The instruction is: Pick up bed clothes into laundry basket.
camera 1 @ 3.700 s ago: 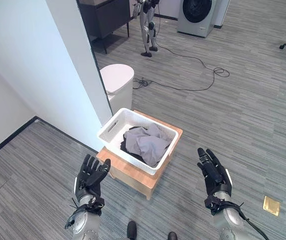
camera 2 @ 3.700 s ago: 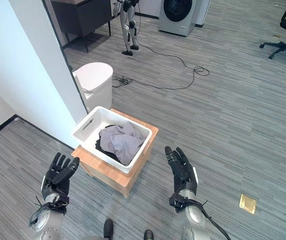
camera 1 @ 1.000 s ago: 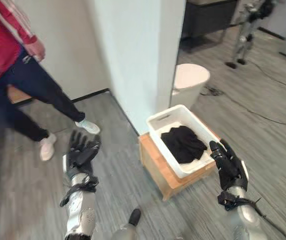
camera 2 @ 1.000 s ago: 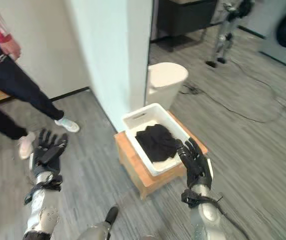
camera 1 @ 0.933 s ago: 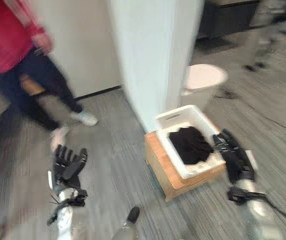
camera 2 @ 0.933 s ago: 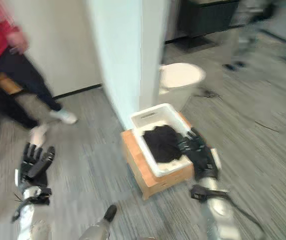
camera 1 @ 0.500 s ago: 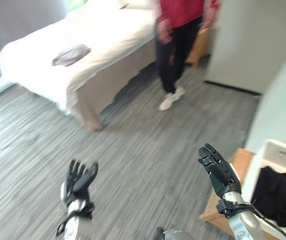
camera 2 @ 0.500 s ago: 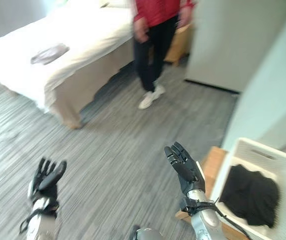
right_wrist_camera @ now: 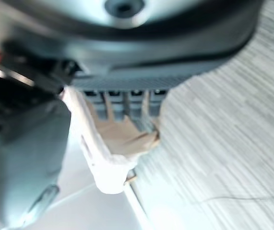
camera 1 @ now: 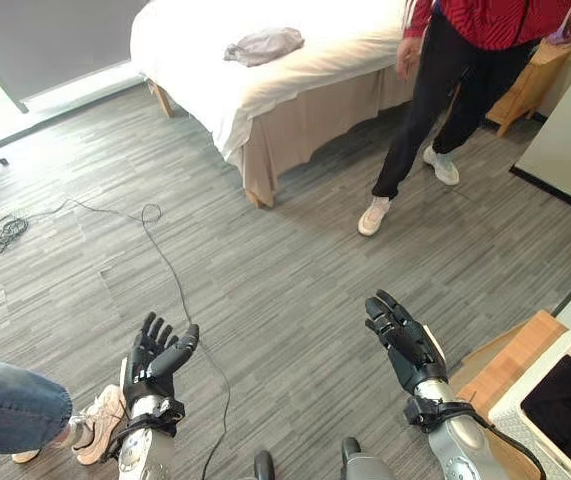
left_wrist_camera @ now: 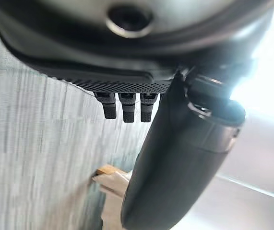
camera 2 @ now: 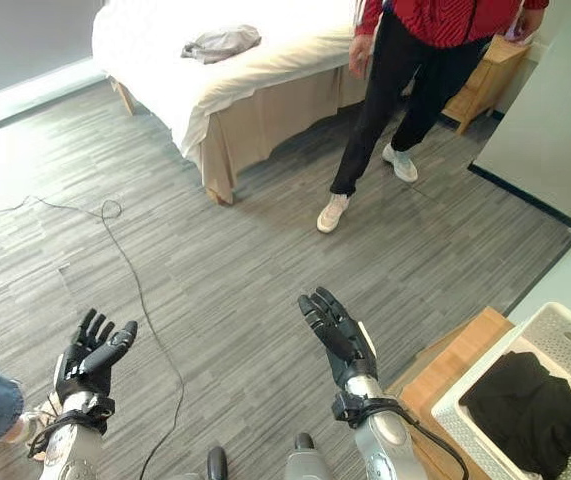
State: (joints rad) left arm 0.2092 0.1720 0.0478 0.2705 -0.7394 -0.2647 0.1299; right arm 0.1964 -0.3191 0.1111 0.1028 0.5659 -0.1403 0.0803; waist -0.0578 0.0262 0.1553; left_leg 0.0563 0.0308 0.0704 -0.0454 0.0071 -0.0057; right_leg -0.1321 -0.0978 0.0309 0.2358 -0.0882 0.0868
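Floor [camera 1: 265, 270]: grey boards.
Bed [camera 1: 265, 70]: far away, grey bed clothes [camera 1: 263, 44] on top.
Laundry basket [camera 2: 555, 350]: near right, black cloth [camera 2: 527, 410] inside.
Left hand [camera 1: 153, 362]: fingers spread, empty.
Right hand [camera 1: 405, 345]: fingers spread, empty.
Person [camera 1: 455, 60]: by bed.

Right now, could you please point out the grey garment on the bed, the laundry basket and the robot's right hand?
grey garment [camera 1: 263, 45]: left eye view, middle of the crumpled cloth on the bed.
laundry basket [camera 2: 446, 404]: right eye view, its white near rim.
right hand [camera 2: 343, 340]: right eye view, the palm.
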